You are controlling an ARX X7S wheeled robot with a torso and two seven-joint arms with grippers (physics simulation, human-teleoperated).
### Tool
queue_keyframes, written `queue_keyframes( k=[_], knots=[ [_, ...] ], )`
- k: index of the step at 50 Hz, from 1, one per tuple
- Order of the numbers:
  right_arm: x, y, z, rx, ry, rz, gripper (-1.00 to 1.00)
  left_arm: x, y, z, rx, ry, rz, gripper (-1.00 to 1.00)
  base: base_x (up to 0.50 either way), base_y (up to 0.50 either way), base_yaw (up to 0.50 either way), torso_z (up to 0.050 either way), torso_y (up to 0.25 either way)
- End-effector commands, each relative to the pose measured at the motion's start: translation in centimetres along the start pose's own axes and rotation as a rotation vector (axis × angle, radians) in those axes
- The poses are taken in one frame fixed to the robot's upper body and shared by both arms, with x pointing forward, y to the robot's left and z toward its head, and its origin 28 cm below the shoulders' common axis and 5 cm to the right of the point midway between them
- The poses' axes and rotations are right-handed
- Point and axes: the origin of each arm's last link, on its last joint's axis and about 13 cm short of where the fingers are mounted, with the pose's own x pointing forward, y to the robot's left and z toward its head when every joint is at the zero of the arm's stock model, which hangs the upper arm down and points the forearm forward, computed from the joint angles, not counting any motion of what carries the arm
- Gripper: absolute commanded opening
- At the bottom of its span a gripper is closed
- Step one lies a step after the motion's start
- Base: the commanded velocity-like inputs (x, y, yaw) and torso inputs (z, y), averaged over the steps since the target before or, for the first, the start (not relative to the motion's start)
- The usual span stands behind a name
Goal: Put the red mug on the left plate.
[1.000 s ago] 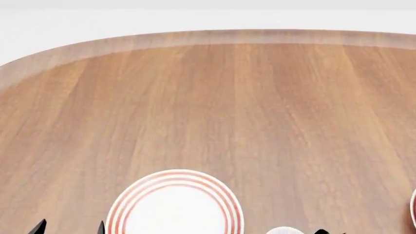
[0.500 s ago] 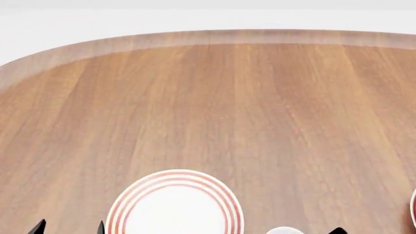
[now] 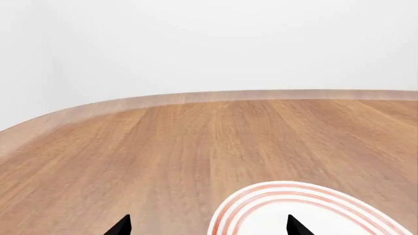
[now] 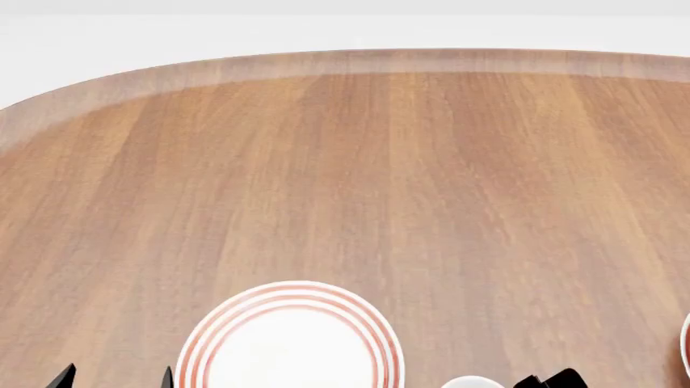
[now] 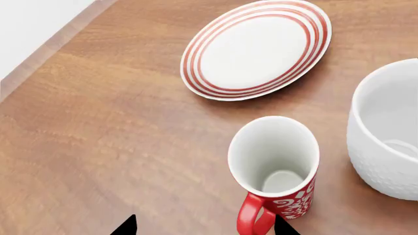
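Note:
The red mug [image 5: 281,171] stands upright on the table, white inside, with white scrollwork and its loop handle turned towards my right gripper [image 5: 205,227]. That gripper is open; the handle sits just inside one fingertip [image 5: 285,228] and nothing is held. Beyond the mug lies the left plate [image 5: 258,49], white with red rings, also showing as the plate [image 4: 291,343] in the head view and the plate [image 3: 307,210] in the left wrist view. My left gripper [image 3: 207,227] is open and empty at the plate's near rim. The head view does not show the red mug.
A larger plain white mug [image 5: 385,132] stands close beside the red mug; its rim [image 4: 471,382] peeks in at the head view's bottom edge. A second ringed plate [image 4: 686,347] shows at the far right. The wooden table [image 4: 356,178] stretches far ahead; its edge [image 5: 46,46] runs near the left plate.
In the head view the right gripper's black tip has shifted slightly and shows a little more at the bottom edge. The plates and left gripper have not moved.

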Motion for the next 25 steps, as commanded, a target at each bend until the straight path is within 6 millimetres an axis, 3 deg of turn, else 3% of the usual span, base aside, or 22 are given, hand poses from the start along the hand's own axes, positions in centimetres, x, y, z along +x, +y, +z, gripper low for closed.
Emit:
queue_keyframes(
  k=[1,25],
  knots=[
    [1.1,0.7,0.0,0.029,0.015,-0.035,1.0,0.0,0.0,0.0,0.0,0.001,0.0,1.0,0.0,0.0,0.0,0.0,0.0],
    [2.3,0.7,-0.7,0.128,0.051,-0.087,1.0,0.0,0.0,0.0,0.0,0.0,0.001,1.0,0.0,0.0,0.0,0.0,0.0]
  ],
)
